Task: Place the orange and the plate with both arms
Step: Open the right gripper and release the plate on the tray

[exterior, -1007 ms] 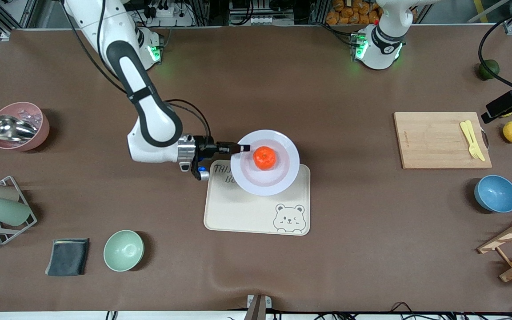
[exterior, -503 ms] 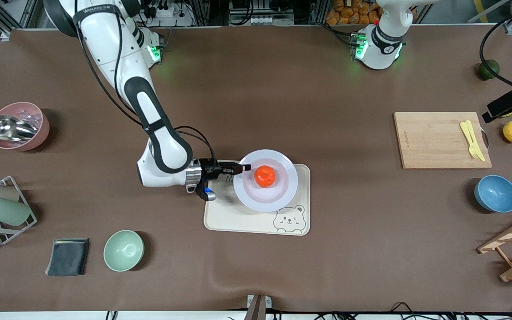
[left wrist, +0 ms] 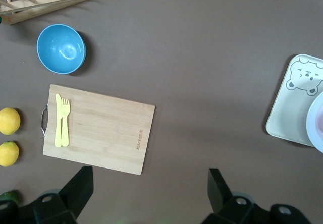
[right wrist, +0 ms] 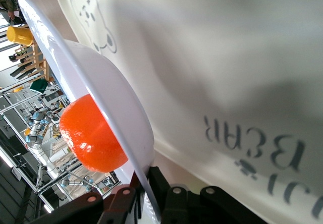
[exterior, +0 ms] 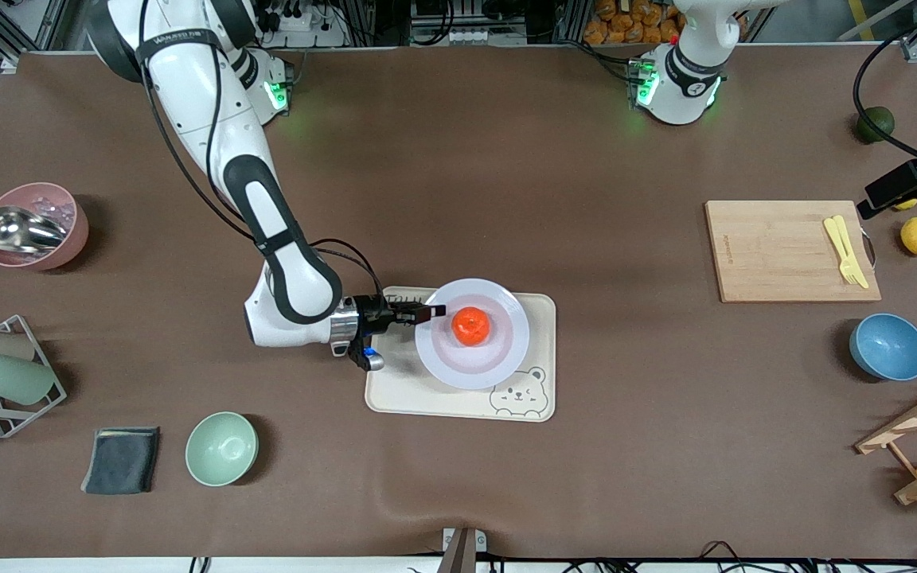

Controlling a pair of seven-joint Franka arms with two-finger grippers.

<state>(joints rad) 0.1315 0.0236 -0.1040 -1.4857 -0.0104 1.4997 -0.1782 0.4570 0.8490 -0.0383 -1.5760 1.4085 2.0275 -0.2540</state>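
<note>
Surface: brown table (exterior: 506,159)
Landmark: bear tray (exterior: 427,394)
Plate (exterior: 470,366): over the tray, rim pinched by right gripper (exterior: 435,312)
Orange (exterior: 471,326): on plate
Left gripper (left wrist: 149,193): spread, waiting above cutting board (left wrist: 98,128)

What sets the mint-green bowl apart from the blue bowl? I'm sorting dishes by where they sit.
The mint-green bowl sits toward the right arm's end of the table, beside a dark folded cloth; the blue bowl sits toward the left arm's end, near the wooden cutting board. The green one lies nearer the front camera. Both are upright, empty and untouched.
</note>
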